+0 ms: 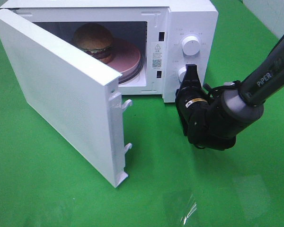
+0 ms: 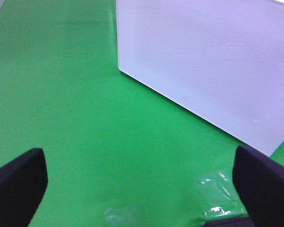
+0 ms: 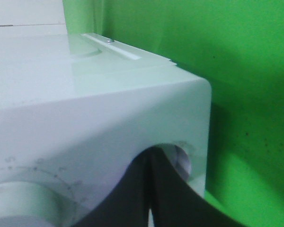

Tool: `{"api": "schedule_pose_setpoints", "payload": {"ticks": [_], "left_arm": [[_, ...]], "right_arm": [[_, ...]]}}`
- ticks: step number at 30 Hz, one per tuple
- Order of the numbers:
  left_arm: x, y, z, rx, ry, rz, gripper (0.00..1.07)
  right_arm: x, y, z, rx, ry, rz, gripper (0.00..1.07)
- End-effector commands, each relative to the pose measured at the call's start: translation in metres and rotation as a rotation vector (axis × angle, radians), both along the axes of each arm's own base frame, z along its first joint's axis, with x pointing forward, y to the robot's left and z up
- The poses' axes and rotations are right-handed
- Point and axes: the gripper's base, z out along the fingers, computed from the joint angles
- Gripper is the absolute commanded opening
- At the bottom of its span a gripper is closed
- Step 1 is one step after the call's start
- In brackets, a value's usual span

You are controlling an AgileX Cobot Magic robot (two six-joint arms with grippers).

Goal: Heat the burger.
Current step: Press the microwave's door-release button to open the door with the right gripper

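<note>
bench point(image 1: 47, 198): green, and it lies under and all around the microwave.
microwave point(image 1: 194, 19): a white box at the back of the bench, with its front open.
door point(image 1: 61, 90): white and upright, swung wide out to the left. Two hooks point(image 1: 127, 102) stick out of its free edge.
right arm point(image 1: 267, 75): dark, and it comes in from the right toward the knob side of the microwave.
plate point(image 1: 130, 59): pink and round, lying flat inside the microwave.
burger point(image 1: 93, 40): it sits on the plate inside the microwave, toward the plate's left side. The top edge of the door hides a bit of it.
right end effector point(image 1: 191, 71): black, with its two fingers pressed together and nothing between them. Its tip is right at the lower knob. I cannot tell if it touches.
left end effector point(image 2: 142, 182): its fingers point(image 2: 19, 182) are far apart and hold nothing. It hangs over bare bench near the outer face of the door.
upper knob point(image 1: 190, 46): white and round, with nothing on it.
lower knob point(image 1: 182, 74): white, partly hidden behind the right end effector.
</note>
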Motion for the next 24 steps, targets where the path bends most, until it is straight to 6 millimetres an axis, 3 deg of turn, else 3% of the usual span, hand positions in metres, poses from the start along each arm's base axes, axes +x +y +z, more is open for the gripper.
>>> {"api": "schedule_pose_setpoints", "payload": {"ticks": [1, 9, 16, 19, 24], "left_arm": [[-0.002, 0.0, 0.0, -0.002, -0.024, 0.001, 0.98], [-0.002, 0.0, 0.0, -0.002, -0.024, 0.001, 0.98], [-0.002, 0.0, 0.0, -0.003, -0.024, 0.0, 0.98], [-0.002, 0.0, 0.0, -0.002, -0.024, 0.001, 0.98], [-0.002, 0.0, 0.0, -0.003, -0.024, 0.0, 0.98]], "right_arm": [[0.023, -0.007, 0.044, 0.022, -0.403, -0.065, 0.0], [0.019, 0.003, 0.04, 0.044, -0.343, -0.02, 0.0], [0.001, 0.008, 0.029, 0.035, -0.19, 0.041, 0.0], [-0.01, 0.007, 0.02, 0.037, -0.046, 0.089, 0.0], [-0.023, 0.003, 0.021, 0.021, 0.041, 0.133, 0.0]]}}
